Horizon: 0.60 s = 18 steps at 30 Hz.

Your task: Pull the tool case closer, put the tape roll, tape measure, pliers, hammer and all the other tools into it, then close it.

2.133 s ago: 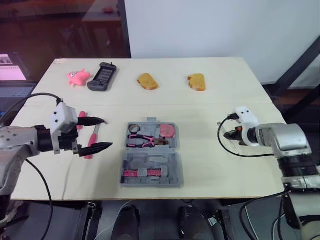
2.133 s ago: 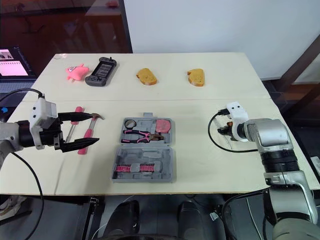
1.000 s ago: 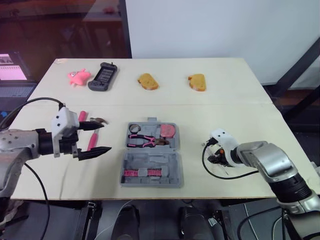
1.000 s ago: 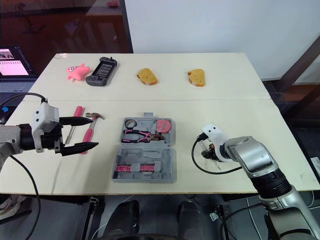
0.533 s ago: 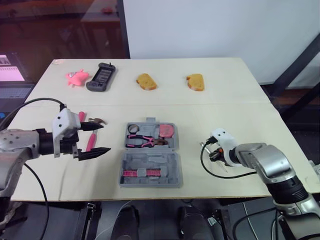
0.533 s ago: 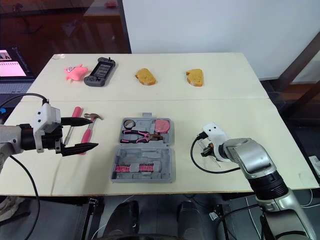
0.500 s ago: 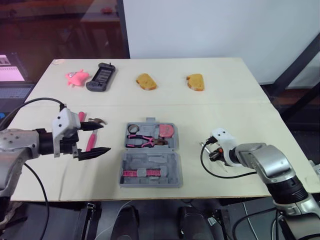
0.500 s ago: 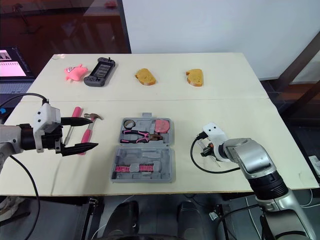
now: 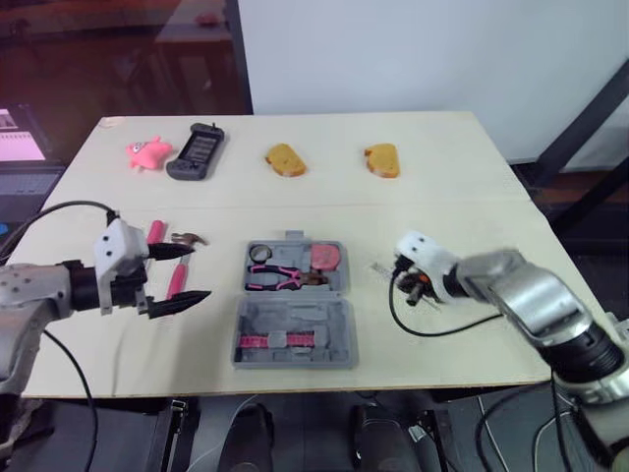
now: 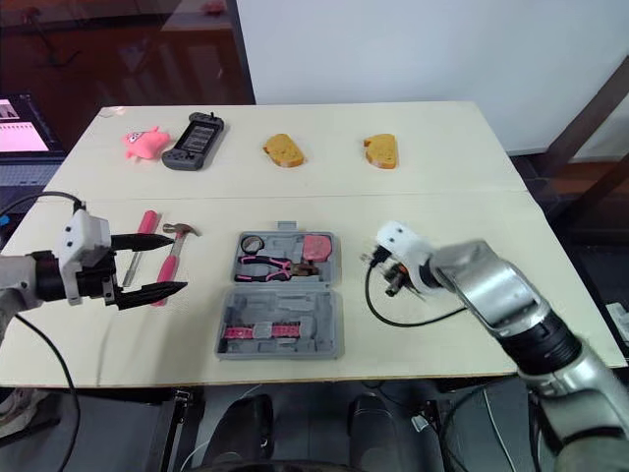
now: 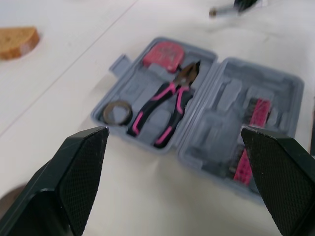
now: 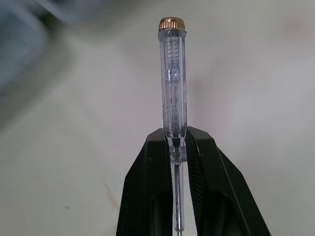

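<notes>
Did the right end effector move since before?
Yes. The right end effector, gripping a screwdriver, has moved to the robot's left, closer to the tool case.

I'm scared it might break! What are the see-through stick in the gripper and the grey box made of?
The stick looks like clear, glossy plastic: you see through it; its cap looks brassy. The grey box seems matte moulded plastic, with shaped hollows.

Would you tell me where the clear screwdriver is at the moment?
The right wrist view shows the clear screwdriver clamped in the right gripper; in the eye views it is held just right of the open tool case.
</notes>
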Tool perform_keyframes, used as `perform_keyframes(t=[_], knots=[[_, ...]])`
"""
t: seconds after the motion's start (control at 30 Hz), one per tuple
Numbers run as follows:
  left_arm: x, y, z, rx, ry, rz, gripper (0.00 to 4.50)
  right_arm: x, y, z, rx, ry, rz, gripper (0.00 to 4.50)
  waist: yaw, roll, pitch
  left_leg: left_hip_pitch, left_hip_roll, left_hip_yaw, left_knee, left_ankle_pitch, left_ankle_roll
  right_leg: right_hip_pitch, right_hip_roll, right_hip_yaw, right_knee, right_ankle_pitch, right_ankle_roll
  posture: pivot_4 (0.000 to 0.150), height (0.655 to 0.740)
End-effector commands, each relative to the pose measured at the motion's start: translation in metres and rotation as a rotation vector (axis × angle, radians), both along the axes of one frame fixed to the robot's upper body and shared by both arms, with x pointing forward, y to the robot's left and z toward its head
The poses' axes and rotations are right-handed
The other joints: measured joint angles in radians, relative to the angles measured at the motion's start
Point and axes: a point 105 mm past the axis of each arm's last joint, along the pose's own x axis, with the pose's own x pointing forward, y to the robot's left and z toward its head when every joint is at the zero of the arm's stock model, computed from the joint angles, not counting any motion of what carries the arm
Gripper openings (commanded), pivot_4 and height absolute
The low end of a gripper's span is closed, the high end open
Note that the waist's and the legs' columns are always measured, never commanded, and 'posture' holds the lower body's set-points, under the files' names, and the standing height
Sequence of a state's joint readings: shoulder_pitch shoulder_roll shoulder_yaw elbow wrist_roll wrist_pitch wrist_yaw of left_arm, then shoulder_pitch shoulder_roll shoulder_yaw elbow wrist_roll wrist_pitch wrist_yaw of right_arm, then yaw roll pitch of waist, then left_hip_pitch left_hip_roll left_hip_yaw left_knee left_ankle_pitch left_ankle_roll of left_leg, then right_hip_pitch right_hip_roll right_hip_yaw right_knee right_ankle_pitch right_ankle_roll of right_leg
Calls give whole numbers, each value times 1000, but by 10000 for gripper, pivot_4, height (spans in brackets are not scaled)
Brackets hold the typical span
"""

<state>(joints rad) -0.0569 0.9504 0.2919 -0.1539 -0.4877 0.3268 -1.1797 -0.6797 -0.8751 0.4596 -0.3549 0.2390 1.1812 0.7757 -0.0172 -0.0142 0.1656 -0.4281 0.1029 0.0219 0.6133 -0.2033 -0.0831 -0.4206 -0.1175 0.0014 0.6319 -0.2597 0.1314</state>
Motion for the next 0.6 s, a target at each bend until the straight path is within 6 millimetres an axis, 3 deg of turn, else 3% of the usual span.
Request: perform_keyframes(t=[0.03,0.2,0.47,0.6], knots=[[-4,13,6,29,-65,30,45000,-2,33,17,-38,41,174,201,-2,0,0,0,0,0,0,0,0,0,0,0,0,0,0,1500,7207],[-21,25,-9,77,-31,51,45000,2,74,34,-98,50,358,201,-1,0,0,-4,0,1,1,0,0,-5,0,0,1,0,0,1500,7207],[-48,26,-17,27,-37,109,45000,10,116,15,-160,133,371,201,0,0,0,-11,0,0,5,0,0,-9,0,0,2,1,0,1500,7207],[-59,24,-23,5,-25,133,45000,2,141,9,-133,185,378,201,1,0,0,-12,0,0,5,0,0,-12,0,0,6,3,3,1500,7207]])
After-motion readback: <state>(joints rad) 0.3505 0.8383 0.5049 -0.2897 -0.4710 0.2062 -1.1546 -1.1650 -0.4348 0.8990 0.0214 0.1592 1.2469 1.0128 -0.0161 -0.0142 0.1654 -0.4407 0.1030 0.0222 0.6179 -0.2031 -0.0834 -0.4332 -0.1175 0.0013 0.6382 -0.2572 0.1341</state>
